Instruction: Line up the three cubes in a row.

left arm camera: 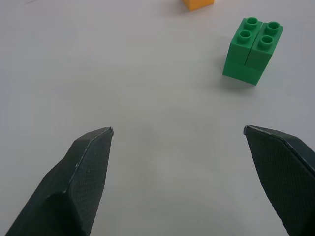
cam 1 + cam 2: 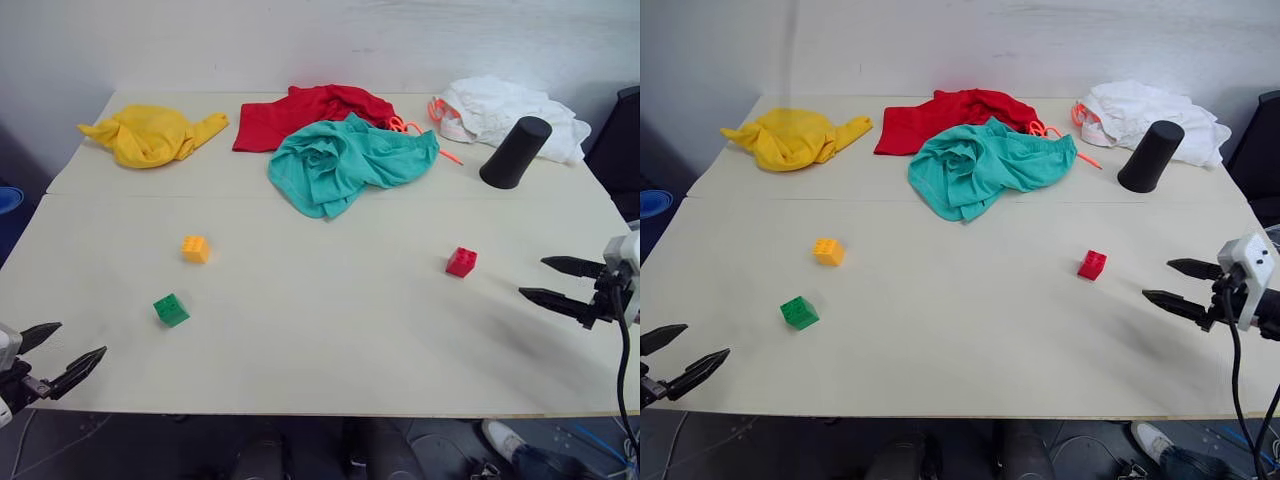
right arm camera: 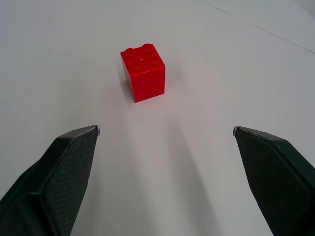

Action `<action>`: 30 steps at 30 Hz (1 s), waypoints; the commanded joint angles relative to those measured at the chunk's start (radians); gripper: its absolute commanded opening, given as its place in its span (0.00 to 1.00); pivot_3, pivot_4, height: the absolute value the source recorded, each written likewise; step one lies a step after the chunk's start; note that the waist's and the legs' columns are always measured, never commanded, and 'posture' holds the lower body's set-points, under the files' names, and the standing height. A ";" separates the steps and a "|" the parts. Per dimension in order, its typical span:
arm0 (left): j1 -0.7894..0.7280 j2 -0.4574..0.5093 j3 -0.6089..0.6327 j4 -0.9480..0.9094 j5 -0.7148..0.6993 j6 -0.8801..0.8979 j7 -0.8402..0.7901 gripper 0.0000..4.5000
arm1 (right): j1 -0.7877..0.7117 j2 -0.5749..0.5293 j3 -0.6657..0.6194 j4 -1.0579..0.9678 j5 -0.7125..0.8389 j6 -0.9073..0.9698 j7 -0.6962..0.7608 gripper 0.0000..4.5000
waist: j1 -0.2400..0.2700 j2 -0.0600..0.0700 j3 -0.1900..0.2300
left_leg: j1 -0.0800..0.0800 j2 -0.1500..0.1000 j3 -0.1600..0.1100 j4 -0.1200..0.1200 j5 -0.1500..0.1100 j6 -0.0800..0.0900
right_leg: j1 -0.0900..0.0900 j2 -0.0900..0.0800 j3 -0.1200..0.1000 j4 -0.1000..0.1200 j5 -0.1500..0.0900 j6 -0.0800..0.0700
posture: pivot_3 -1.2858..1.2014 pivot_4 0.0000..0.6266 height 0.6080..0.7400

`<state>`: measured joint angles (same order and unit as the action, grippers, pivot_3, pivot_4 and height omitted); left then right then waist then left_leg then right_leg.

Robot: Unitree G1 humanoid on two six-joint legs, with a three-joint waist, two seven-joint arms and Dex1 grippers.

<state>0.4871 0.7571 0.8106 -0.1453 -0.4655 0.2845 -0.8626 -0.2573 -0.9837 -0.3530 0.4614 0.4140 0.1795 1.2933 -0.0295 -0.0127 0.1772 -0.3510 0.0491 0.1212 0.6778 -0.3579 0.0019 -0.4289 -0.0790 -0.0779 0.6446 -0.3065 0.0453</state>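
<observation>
Studded plastic red cube (image 3: 143,72), green cube (image 1: 251,50), yellow-orange cube (image 2: 196,249) lie apart; each end effector gapes, released.

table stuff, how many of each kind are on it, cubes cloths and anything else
cubes: 3 (red cube, green cube, yellow-orange cube)
cloths: 4 (yellow cloth, red cloth, teal cloth, white cloth)
black cone-shaped cup: 1
orange cord: 1
total: 9
</observation>
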 commanded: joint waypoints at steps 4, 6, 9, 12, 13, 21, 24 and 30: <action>0.006 0.007 0.040 -0.043 -0.011 0.038 0.024 0.99 | -0.016 0.000 -0.011 -0.005 0.007 -0.013 0.000 1.00 | 0.000 0.000 0.000 | 0.000 0.000 0.000 0.000 0.000 0.000 | 0.000 0.000 0.000 0.000 0.000 0.000 | 0.52 0.24 1.00; 0.001 0.010 0.040 -0.041 -0.005 0.042 0.030 0.99 | -0.014 0.001 -0.011 -0.003 0.004 -0.018 -0.001 1.00 | 0.000 0.000 0.000 | 0.000 0.000 0.000 0.000 0.000 0.000 | 0.000 0.000 0.000 0.000 0.000 0.000 | 0.52 0.24 1.00; -0.004 0.008 0.034 -0.043 -0.002 0.041 0.033 0.99 | -0.012 0.004 -0.011 -0.004 0.001 -0.022 -0.003 1.00 | 0.000 0.000 0.000 | 0.000 0.000 0.000 0.000 0.000 0.000 | 0.000 0.000 0.000 0.000 0.000 0.000 | 0.52 0.24 1.00; -0.012 0.008 0.026 -0.044 0.000 0.043 0.039 0.99 | -0.013 0.005 -0.009 -0.005 -0.003 -0.028 -0.006 1.00 | 0.000 0.000 0.000 | 0.000 0.000 0.000 0.000 0.000 -0.001 | 0.000 0.000 0.000 0.000 0.000 0.000 | 0.52 0.24 1.00; -0.018 0.010 0.021 -0.044 0.000 0.044 0.040 0.99 | -0.015 0.006 -0.007 -0.004 -0.007 -0.033 -0.008 1.00 | 0.000 0.000 0.000 | 0.000 0.000 0.000 0.000 0.000 -0.001 | 0.000 0.000 0.000 0.000 0.000 0.000 | 0.52 0.24 1.00; -0.130 0.093 -0.024 -0.114 -0.083 0.165 0.003 0.99 | -0.126 0.001 0.069 0.010 -0.038 -0.070 0.037 1.00 | -0.001 0.001 0.000 | 0.000 0.000 0.000 0.000 0.001 -0.003 | 0.000 0.000 0.000 0.001 0.000 0.000 | 0.52 0.24 1.00; -0.212 0.161 -0.086 -0.182 -0.170 0.255 -0.050 0.99 | -0.237 0.016 0.162 0.036 -0.086 -0.077 0.073 1.00 | -0.002 0.001 0.000 | 0.000 0.000 0.000 0.001 0.002 -0.003 | 0.000 0.000 0.000 0.001 0.000 0.000 | 0.52 0.24 1.00; -0.357 0.246 -0.273 -0.268 -0.216 0.286 -0.152 0.99 | -0.496 0.116 0.333 0.222 -0.218 -0.153 0.097 1.00 | -0.009 0.003 0.002 | 0.000 0.000 0.001 0.000 0.003 -0.005 | -0.001 0.001 0.000 0.001 0.000 0.000 | 0.52 0.24 1.00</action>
<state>0.1484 0.9854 0.5570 -0.3862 -0.6457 0.5571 -0.9820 -0.7161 -0.8683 -0.0307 0.6407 0.2222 0.0548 1.3873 -0.0390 -0.0094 0.1788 -0.3524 0.0491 0.1223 0.6783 -0.3547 -0.0033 -0.4307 -0.0777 -0.0774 0.6459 -0.3065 0.0453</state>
